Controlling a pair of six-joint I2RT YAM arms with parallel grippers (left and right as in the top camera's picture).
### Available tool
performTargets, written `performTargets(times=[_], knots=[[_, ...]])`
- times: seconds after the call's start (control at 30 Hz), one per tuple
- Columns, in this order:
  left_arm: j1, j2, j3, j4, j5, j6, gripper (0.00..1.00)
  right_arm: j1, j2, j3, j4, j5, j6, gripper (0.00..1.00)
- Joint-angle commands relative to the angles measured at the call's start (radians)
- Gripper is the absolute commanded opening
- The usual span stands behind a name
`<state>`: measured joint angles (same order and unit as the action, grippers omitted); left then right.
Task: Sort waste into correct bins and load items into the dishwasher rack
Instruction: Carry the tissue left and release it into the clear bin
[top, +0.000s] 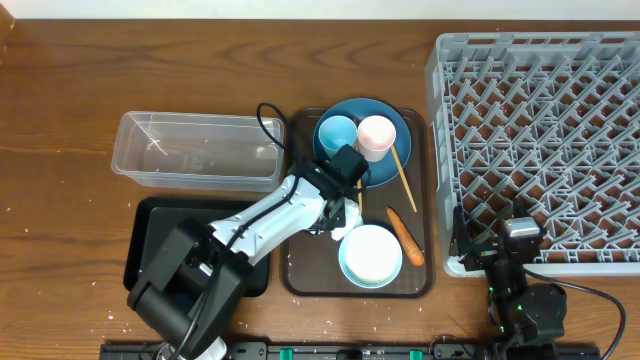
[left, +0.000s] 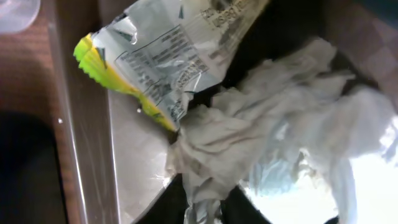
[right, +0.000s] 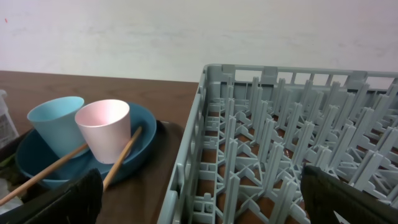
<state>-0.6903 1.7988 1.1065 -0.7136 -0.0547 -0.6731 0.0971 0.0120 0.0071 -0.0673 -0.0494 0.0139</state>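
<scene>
My left gripper (top: 335, 215) is down on the brown serving tray (top: 300, 282). In the left wrist view its fingers (left: 208, 208) are shut on crumpled white paper (left: 273, 124). A green-yellow wrapper (left: 149, 56) lies beside the paper. The pale blue bowl (top: 370, 255) is next to it, and the orange carrot (top: 406, 235) lies to the right. A light blue cup (top: 336, 133), a pale pink cup (top: 376, 136) and chopsticks (top: 403, 178) sit on the dark blue plate (top: 385, 170). My right gripper (top: 515, 245) is open and empty at the near left corner of the grey rack (top: 540, 150).
The clear tub (top: 200, 150) stands left of the serving tray, with the black tray (top: 150, 230) in front of it, partly under my left arm. The right wrist view shows the cups (right: 106, 127), the plate (right: 140, 146) and the rack wall (right: 199, 124).
</scene>
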Motion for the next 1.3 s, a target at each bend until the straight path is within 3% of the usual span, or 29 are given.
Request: performTargets(times=[0.0, 0.43, 0.73, 0.93, 1.27], knots=[[-0.001, 0.002, -0.006, -0.013, -0.006, 0.006, 0.09, -0.006, -0.005, -0.002, -0.004, 0.0, -0.008, 0.99], [0.0, -0.298, -0.005, -0.07, -0.016, 0.066, 0.06, -0.006, -0.005, -0.002, -0.004, 0.0, -0.008, 0.99], [0.021, -0.496, -0.005, -0.087, -0.223, 0.096, 0.06, -0.006, -0.005, -0.002, -0.004, 0.0, -0.008, 0.99], [0.132, -0.513, -0.005, -0.076, -0.36, 0.092, 0.06, -0.006, -0.005, -0.002, -0.004, 0.0, -0.008, 0.99], [0.396, -0.413, -0.005, 0.024, -0.365, 0.092, 0.07, -0.006, -0.005, -0.002, -0.004, 0.001, -0.008, 0.99]])
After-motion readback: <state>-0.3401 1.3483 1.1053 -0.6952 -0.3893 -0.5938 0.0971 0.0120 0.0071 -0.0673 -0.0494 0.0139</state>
